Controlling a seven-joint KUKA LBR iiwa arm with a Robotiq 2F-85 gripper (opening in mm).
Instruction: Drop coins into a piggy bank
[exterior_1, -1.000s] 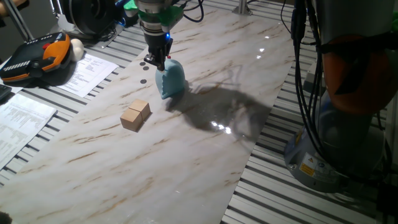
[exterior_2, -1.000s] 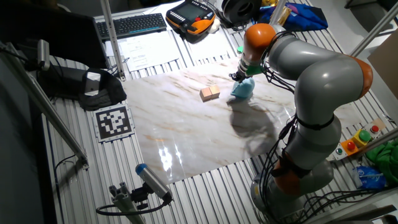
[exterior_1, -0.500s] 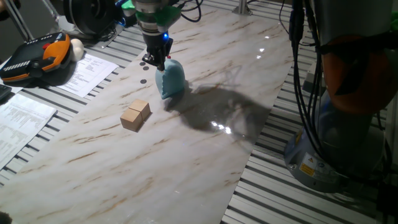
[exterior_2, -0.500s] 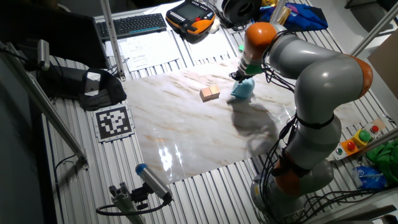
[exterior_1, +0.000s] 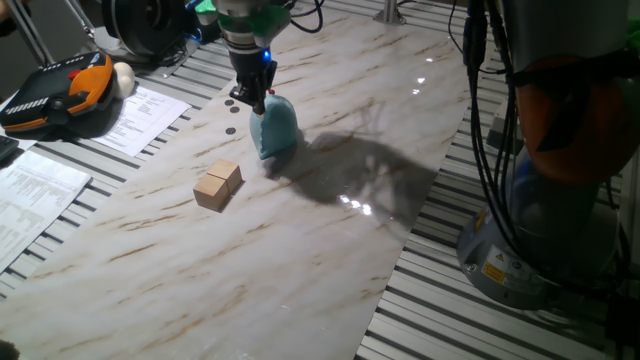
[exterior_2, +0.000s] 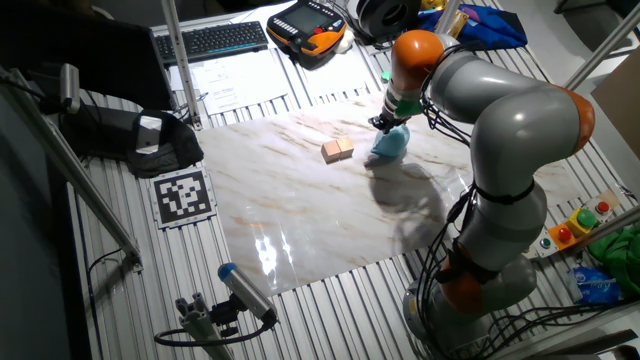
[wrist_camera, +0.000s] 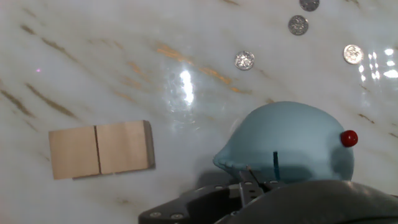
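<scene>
The light blue piggy bank (wrist_camera: 289, 144) stands on the marble tabletop, with a dark slot (wrist_camera: 273, 165) on top and a red dot on its side. It also shows in one fixed view (exterior_1: 276, 128) and in the other fixed view (exterior_2: 389, 143). My gripper (wrist_camera: 250, 185) hangs just above the bank's top, by the slot, also in one fixed view (exterior_1: 254, 101). Its fingers are close together with a thin coin edge (wrist_camera: 253, 175) between them. Several loose coins (wrist_camera: 244, 60) lie on the table beyond the bank.
Two tan wooden blocks (wrist_camera: 99, 149) lie joined to the left of the bank, also in one fixed view (exterior_1: 217, 184). An orange and black pendant (exterior_1: 60, 90) and papers (exterior_1: 140, 115) lie off the marble. The robot base (exterior_1: 540, 230) stands to the right.
My gripper has stayed still above the bank. The bank, blocks and loose coins have not moved.
</scene>
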